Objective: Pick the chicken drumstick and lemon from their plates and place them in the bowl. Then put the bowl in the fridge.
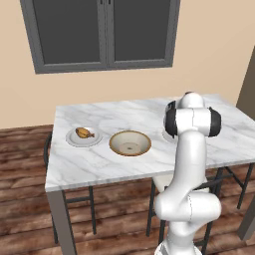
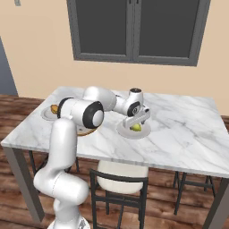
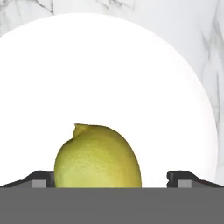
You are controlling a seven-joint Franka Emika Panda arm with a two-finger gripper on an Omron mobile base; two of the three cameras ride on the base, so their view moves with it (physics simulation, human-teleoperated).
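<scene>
On the marble table (image 1: 99, 164), left base view, left to right: drumstick (image 1: 84, 133) on its plate (image 1: 74, 141) at centre left, empty bowl (image 1: 130, 143) just right of it at frame centre, then the arm's white elbow covering most of the second plate at centre right. Right base view, left to right: drumstick (image 2: 54, 108) on the far plate (image 2: 46, 114) at centre left, bowl rim (image 2: 83, 133) peeking from behind the forearm, then gripper (image 2: 136, 125) at frame centre, down over the near plate (image 2: 144, 132) with the lemon (image 2: 136, 127) between its tips. Hand view: lemon (image 3: 97, 158) sits lower centre on the white plate (image 3: 109, 78), left fingertip (image 3: 38, 179) close against its side, right fingertip (image 3: 183, 178) apart from it with plate showing between. Jaws fully spread, straddling the lemon, not clamped. Lemon is closer to the left finger than centred. Window (image 1: 102, 32) on the wall behind, upper frame.
</scene>
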